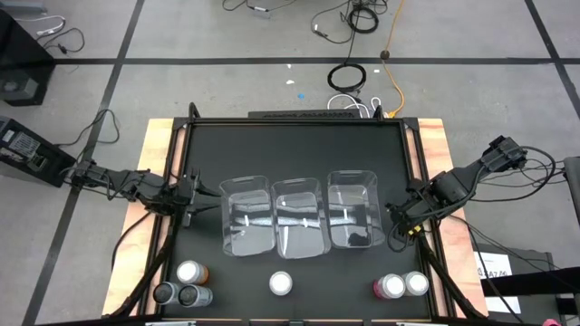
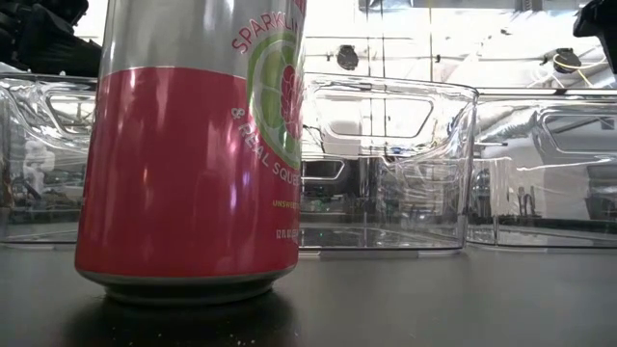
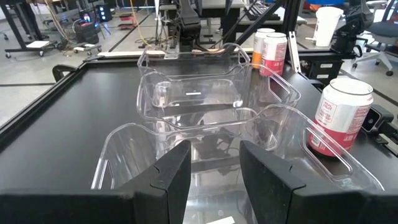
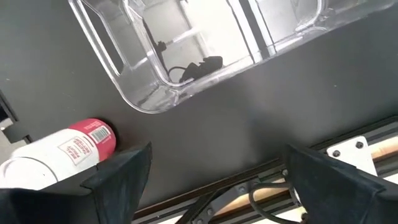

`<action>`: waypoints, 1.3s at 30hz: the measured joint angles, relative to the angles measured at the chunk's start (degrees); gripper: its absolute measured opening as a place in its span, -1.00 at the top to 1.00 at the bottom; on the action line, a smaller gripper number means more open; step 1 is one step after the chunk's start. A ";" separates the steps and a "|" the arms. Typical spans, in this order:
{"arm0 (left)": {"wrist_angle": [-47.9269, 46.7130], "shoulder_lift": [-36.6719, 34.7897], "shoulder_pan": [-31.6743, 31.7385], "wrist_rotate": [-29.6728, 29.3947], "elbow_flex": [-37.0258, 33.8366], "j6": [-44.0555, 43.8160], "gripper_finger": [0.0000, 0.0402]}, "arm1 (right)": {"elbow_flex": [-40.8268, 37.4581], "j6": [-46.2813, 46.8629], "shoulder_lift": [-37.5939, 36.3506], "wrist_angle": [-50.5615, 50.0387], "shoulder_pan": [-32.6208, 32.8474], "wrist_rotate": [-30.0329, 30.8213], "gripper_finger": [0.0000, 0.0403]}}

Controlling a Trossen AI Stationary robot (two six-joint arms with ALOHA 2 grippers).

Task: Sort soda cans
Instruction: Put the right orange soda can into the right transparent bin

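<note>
The soda cans (image 1: 281,284) all stand upright along the table's near edge, none yet in a bin, so my right gripper (image 4: 211,171) hangs with its fingers spread wide and empty over the bare tabletop (image 1: 299,145) between the right-hand bin (image 4: 205,43) and a red-pink can (image 4: 68,152), seemingly poised to come down around that can. My left gripper (image 3: 214,171) waits beside the left-hand bin (image 3: 186,149), fingers partly apart, holding nothing.
</note>
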 joint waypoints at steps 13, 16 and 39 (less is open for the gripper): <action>0.00 0.01 -0.01 0.00 0.00 -0.02 0.26 | 0.00 6.47 0.00 4.73 0.00 -0.06 -0.78; 0.00 -0.01 -0.02 0.00 0.00 -0.02 0.26 | 0.00 6.49 0.04 6.79 0.00 -0.10 -0.78; -0.14 0.01 -0.02 0.00 0.00 -1.44 0.26 | 6.19 17.29 6.37 -0.22 18.87 -4.59 -0.77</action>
